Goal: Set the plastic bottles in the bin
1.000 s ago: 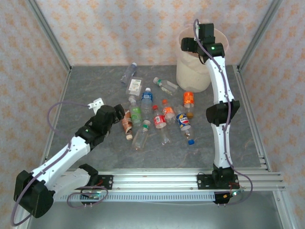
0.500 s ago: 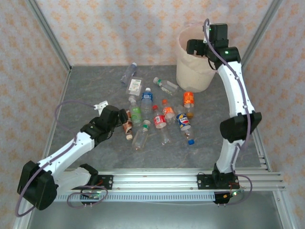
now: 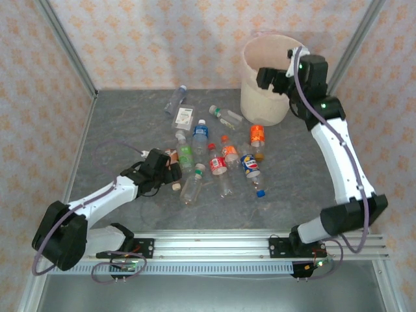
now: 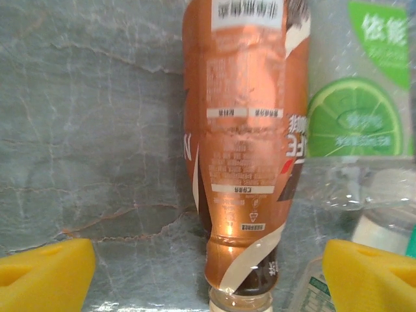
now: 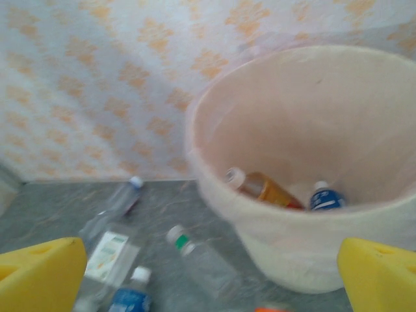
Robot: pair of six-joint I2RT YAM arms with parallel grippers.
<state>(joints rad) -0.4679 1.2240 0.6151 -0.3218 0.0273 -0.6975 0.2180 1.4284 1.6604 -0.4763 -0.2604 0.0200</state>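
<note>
Several plastic bottles (image 3: 216, 162) lie scattered mid-table. A copper-brown labelled bottle (image 4: 244, 143) lies on the grey table between the wide-apart yellow fingers of my left gripper (image 4: 208, 276), neck toward the camera, and the pads are not touching it. That gripper (image 3: 168, 168) sits low at the left end of the pile. A green lime-label bottle (image 4: 354, 110) lies just right of the brown one. The cream-pink bin (image 3: 263, 97) stands at the back right; an orange bottle (image 5: 266, 188) and a blue-label bottle (image 5: 325, 198) lie inside. My right gripper (image 3: 273, 77) hovers at the bin's front rim, open and empty (image 5: 211, 279).
Loose bottles lie left of the bin: a clear one with a green band (image 5: 198, 257), a flat white-label one (image 5: 107, 253) and a blue one (image 5: 130, 296). Patterned walls and metal frame posts (image 3: 65, 45) enclose the table. Bare grey table (image 3: 117, 123) spreads to the left.
My right arm has swung right and pulled its gripper back from above the bin to its front rim. My left gripper has dropped lower over the brown bottle.
</note>
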